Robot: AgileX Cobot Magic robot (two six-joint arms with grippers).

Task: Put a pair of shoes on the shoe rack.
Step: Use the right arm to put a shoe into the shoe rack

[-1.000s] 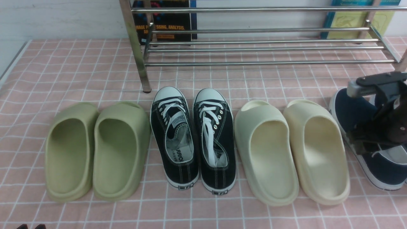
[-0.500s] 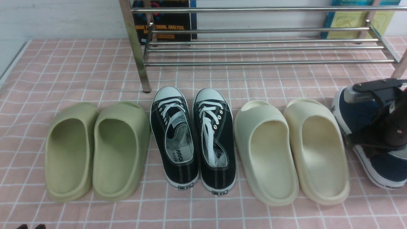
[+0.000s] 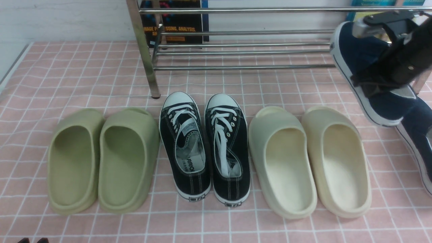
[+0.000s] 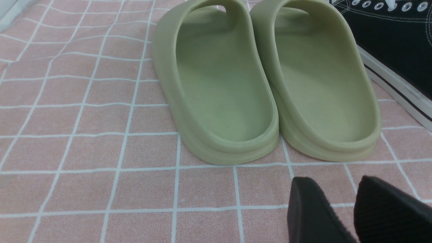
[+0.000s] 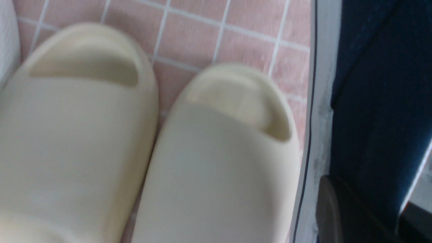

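Note:
My right gripper (image 3: pixel 371 84) is shut on the side wall of one navy-blue slip-on shoe (image 3: pixel 357 50) and holds it in the air, toe up, in front of the right end of the chrome shoe rack (image 3: pixel 243 51). In the right wrist view one finger (image 5: pixel 337 209) lies against that shoe's (image 5: pixel 371 101) outer side, above the cream slides. The second navy shoe (image 3: pixel 420 131) lies on the cloth at the far right, partly cut off. My left gripper (image 4: pixel 332 202) hovers low over the cloth near the green slides, its jaws together with nothing held.
A row stands on the pink checked cloth: green slides (image 3: pixel 101 158), black lace-up sneakers (image 3: pixel 206 145), cream slides (image 3: pixel 310 158). Books (image 3: pixel 175 23) lean behind the rack. The rack's left front leg (image 3: pixel 148 67) stands near the sneakers. The table's left edge (image 3: pixel 13 64) is near.
My right gripper closed on the navy shoe and lifted it up and back toward the rack. The second navy shoe behind it has come into sight. The left arm stayed still.

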